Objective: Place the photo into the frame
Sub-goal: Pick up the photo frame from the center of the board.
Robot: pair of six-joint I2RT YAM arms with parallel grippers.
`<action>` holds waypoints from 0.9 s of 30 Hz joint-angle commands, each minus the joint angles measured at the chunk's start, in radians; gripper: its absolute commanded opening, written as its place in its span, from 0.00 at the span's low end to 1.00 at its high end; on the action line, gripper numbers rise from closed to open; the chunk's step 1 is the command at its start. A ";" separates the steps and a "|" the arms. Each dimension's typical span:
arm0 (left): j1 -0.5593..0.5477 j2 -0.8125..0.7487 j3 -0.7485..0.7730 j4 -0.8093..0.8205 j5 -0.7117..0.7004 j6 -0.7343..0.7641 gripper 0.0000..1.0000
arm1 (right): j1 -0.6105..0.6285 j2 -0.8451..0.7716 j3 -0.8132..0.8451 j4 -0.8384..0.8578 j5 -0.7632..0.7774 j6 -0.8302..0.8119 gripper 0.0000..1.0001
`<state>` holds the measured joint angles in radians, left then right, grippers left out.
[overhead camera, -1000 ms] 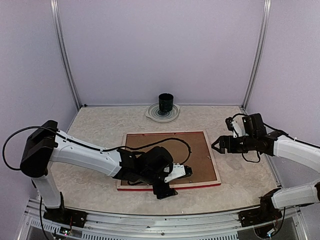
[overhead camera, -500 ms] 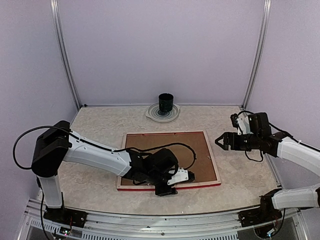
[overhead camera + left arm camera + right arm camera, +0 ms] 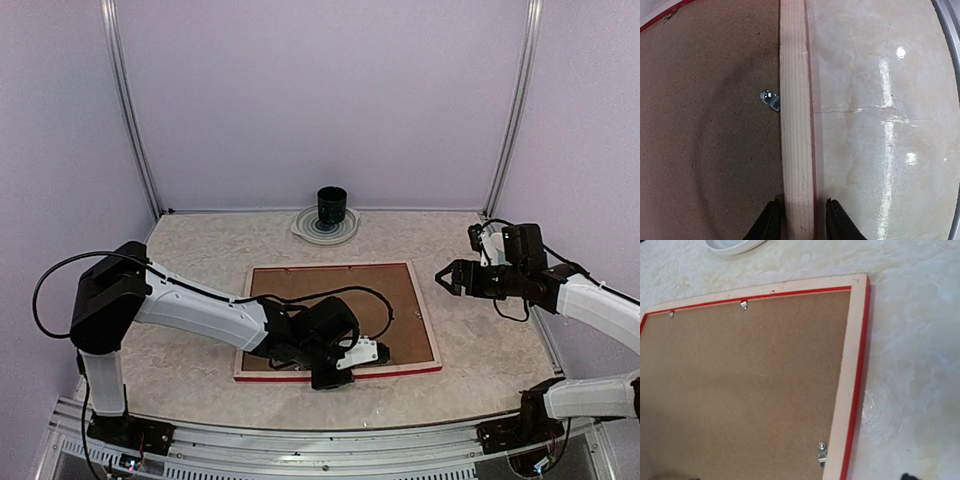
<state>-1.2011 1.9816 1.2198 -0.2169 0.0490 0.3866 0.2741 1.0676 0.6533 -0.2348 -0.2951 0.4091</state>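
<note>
Frame (image 3: 425,315) lies face down on the bench (image 3: 200,260), pale wood back up, red edge showing; brown backing board (image 3: 330,275) fills its opening; photo not visible, judged to sit beneath the board, cannot confirm. Left hand (image 3: 802,222) at the near rail, fingers straddling it, one close on each side; whether they actually pinch the wood, cannot tell. Right hand (image 3: 445,279) spread and empty, hovering just off the frame's far right corner. Metal tabs (image 3: 771,98) sit along the inner edge; latched or not, too small to say. Judgement: loading looks done; left to do: securing tabs, turning the frame face up.
</note>
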 commanded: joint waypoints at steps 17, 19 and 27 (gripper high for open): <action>0.002 0.026 0.065 -0.095 -0.082 -0.068 0.00 | -0.016 -0.059 -0.027 -0.004 -0.051 -0.009 0.86; -0.002 0.006 0.070 -0.105 -0.105 -0.072 0.00 | -0.016 -0.059 -0.040 0.003 -0.069 0.002 0.85; -0.025 -0.109 0.091 -0.122 -0.170 -0.068 0.00 | -0.016 -0.052 -0.075 0.008 -0.161 0.085 0.85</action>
<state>-1.2137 1.9759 1.2686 -0.3321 -0.0349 0.3370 0.2714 1.0241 0.5983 -0.2363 -0.3820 0.4343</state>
